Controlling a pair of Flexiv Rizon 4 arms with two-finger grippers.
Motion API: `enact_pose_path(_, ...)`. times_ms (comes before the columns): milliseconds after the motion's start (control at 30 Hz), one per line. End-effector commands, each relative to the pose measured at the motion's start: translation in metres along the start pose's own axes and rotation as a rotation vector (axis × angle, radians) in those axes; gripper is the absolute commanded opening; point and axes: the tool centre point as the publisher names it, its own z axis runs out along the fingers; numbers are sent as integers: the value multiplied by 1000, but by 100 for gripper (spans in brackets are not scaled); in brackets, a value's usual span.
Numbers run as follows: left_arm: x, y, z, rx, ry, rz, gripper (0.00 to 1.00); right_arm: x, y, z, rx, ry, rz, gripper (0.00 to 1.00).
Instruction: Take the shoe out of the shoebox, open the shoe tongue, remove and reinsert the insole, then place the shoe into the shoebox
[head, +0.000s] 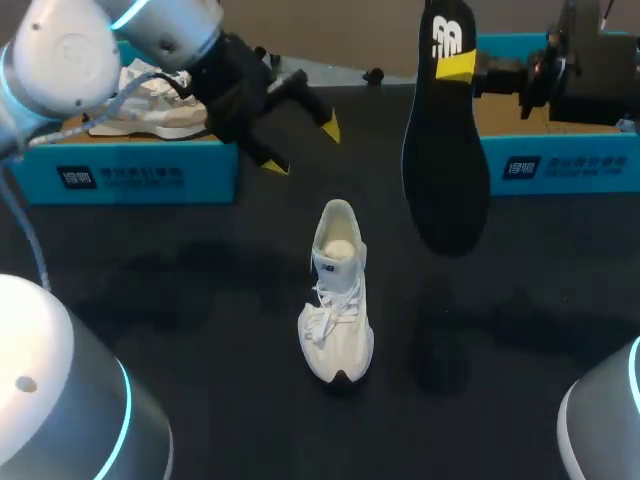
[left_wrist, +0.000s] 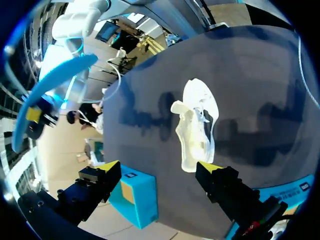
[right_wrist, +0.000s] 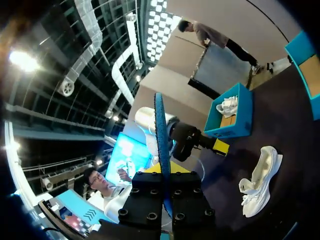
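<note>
**Insole aloft in the right pincer, shoe alone on the desk**

The right pincer is clenched on the black insole, its two fingers pressing one end from both sides. In the right wrist view the insole shows edge-on, rising from between the black finger blocks. It hangs lengthwise in the air, clear of the desk, and in the head view its free end points down just beside the near left corner of the right shoebox.

The left pincer is released, its yellow tips wide apart with nothing between them. It hovers just off the right end of the left shoebox, with its fingers aimed toward the desk's middle. In the left wrist view the shoe lies ahead of the spread fingers, well apart from them.

The white shoe stands upright on its sole near the middle of the desk. Its toe points to the near edge and its heel to the far edge, and the laces are loose. Neither pincer touches it.

The teal left shoebox sits toward the far left corner and holds a second pale shoe. The teal right shoebox sits toward the far right corner.
</note>
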Motion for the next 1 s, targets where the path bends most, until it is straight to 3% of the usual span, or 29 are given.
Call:
enact_pose_path(33, 6, -5, -10, 29, -219, 27, 100, -10, 15, 14, -23, 17, 34, 0)
enact_pose_path(100, 6, -6, -14, 35, -245, 41, 100, -11, 17, 20, -67, 55, 29, 0)
enact_pose_path(267, 1, -6, -23, 88, -351, 70, 100, -11, 17, 20, -67, 55, 29, 0)
enact_pose_path(667, -13, -19, -42, 61, -491, 181, 100, -11, 17, 20, -67, 55, 29, 0)
enact_pose_path(867, -20, -30, -45, -4, -514, 210, 100, -18, 31, 33, -93, 5, 210, 0)
enact_pose_path(1000, -21, -32, -44, -25, -483, 211, 100, -24, 45, 43, -48, -22, 277, 0)
